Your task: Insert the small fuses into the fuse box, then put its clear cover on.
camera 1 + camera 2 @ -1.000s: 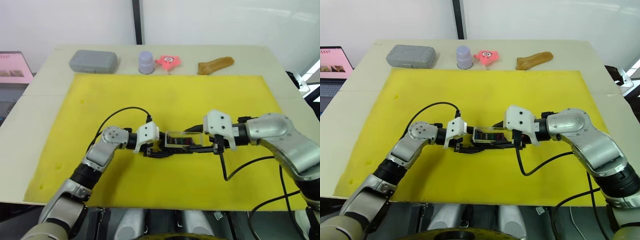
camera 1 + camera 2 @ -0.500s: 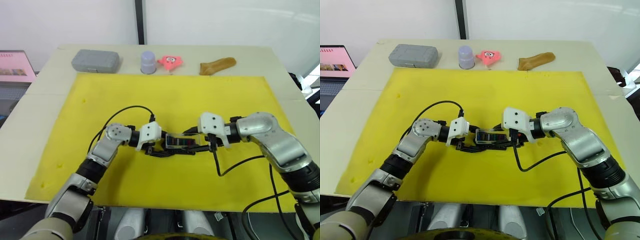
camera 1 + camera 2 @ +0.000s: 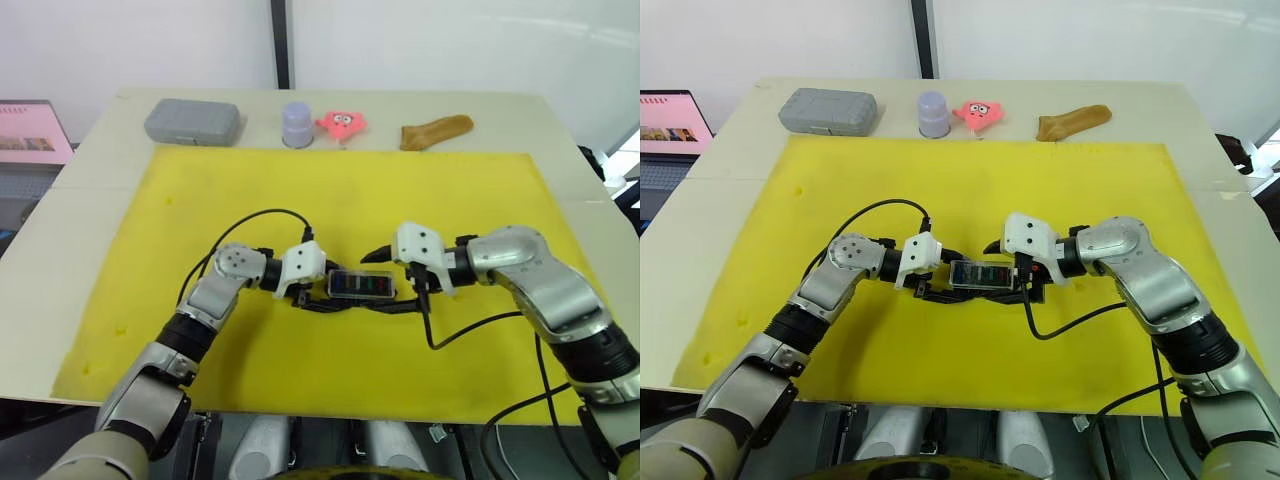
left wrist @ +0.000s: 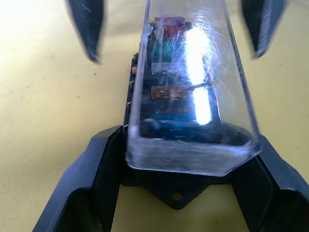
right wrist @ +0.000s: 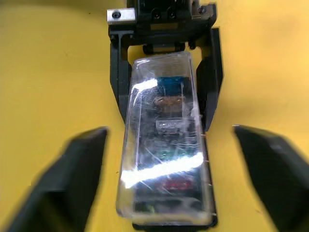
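left gripper (image 4: 176, 159) clamps the fuse box (image 4: 145, 96) (right gripper (image 5: 166, 145) spread wide).

Fuse box (image 3: 361, 287) with clear cover (image 5: 164, 140) seated on it: flanked closely at one end by the left gripper (image 3: 312, 297), whose fingers (image 4: 96, 183) were pressed against its sides. Right gripper (image 3: 1015, 287) was spread wide around the other end, gaps left either side. Yellow mat (image 3: 330, 190) beyond was unobstructed. Grey case (image 3: 192, 121), cup (image 3: 296, 124), pink toy (image 3: 340, 123) and brown object (image 3: 434, 130) were ranged along the far table (image 3: 70, 220) edge.
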You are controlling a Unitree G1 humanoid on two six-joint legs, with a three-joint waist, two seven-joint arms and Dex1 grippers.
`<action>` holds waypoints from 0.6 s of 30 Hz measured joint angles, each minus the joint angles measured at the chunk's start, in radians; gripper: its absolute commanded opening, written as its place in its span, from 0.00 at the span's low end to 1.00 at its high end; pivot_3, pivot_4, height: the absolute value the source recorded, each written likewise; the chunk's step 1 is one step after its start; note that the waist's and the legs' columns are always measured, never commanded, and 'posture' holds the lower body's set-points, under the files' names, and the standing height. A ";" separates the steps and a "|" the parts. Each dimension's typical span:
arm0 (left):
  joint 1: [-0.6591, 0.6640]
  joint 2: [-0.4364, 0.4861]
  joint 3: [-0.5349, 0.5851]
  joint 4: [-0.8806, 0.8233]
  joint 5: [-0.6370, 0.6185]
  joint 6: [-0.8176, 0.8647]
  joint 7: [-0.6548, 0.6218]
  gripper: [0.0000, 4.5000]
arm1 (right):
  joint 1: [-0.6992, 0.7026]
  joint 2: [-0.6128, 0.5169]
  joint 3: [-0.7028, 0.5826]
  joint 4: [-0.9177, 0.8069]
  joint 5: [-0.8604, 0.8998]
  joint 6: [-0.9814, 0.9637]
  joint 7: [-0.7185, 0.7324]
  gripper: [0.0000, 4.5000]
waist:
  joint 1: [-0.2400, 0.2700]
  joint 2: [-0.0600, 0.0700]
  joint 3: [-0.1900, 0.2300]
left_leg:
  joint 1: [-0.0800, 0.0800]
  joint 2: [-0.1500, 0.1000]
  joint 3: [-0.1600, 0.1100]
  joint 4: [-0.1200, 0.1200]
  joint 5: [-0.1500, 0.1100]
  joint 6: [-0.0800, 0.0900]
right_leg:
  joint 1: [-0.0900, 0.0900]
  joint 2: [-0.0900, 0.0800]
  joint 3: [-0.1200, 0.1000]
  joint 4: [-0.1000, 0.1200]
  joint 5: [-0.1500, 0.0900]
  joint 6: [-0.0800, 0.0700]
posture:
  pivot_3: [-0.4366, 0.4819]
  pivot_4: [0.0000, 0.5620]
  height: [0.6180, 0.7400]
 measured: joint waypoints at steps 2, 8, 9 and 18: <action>0.003 0.005 0.002 -0.012 -0.001 0.014 0.000 0.58 | 0.032 -0.001 -0.038 -0.042 -0.002 -0.019 -0.027 0.99 | -0.001 0.000 0.000 | 0.000 0.000 0.000 0.000 0.000 0.000 | 0.000 0.000 0.000 0.000 0.000 0.000 | 0.48 0.27 1.00; 0.015 0.011 0.006 -0.042 -0.002 0.045 0.001 0.58 | 0.095 0.026 -0.069 -0.112 -0.035 -0.075 -0.120 0.99 | -0.002 0.000 0.000 | 0.000 0.000 0.000 0.000 0.000 0.000 | -0.001 0.000 0.000 0.001 0.000 0.000 | 0.48 0.27 1.00; 0.016 0.011 0.006 -0.045 -0.003 0.049 0.001 0.58 | 0.106 0.028 -0.066 -0.117 -0.055 -0.084 -0.140 0.99 | -0.002 0.000 0.000 | 0.000 0.000 0.000 0.000 0.000 0.000 | -0.001 0.000 0.000 0.001 0.000 0.000 | 0.48 0.27 1.00; 0.018 0.014 0.007 -0.047 -0.003 0.048 -0.001 0.58 | 0.128 0.049 -0.022 -0.142 -0.095 -0.080 -0.178 0.99 | -0.003 0.000 0.000 | 0.000 0.000 0.000 0.000 0.000 0.000 | -0.001 0.000 0.000 0.002 0.000 0.000 | 0.48 0.27 1.00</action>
